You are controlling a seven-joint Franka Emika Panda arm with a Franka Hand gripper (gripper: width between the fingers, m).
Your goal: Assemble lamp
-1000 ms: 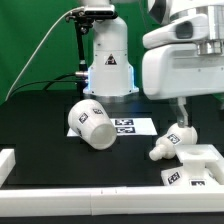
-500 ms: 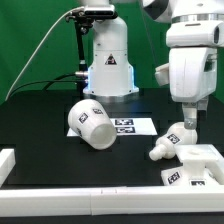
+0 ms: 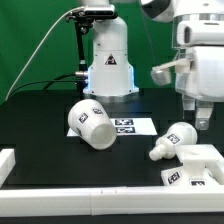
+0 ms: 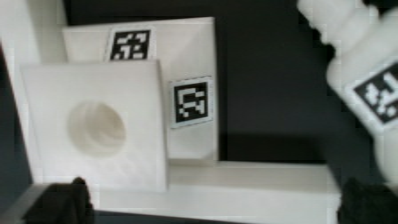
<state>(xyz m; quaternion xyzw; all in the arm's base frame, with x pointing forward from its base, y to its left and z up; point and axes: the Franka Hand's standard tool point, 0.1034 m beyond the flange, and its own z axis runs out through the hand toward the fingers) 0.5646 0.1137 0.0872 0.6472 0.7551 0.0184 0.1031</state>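
My gripper (image 3: pixel 197 116) hangs above the table (image 3: pixel 40 130) at the exterior view's right, jaws apart and holding nothing. In the wrist view its dark fingertips (image 4: pixel 61 197) show well apart, with nothing clamped between them. Beneath it the bulb (image 3: pixel 176 140) lies on its side, close against the squarish base (image 3: pixel 195 172), which sits nearest the front. The shade (image 3: pixel 90 123) lies tipped over well to the left, partly on the marker board (image 3: pixel 127 126).

Shade (image 3: pixel 91 124), bulb (image 3: pixel 173 142), base (image 3: pixel 193 173) all matt wht plastic; table (image 3: pixel 40 125) matt blk.
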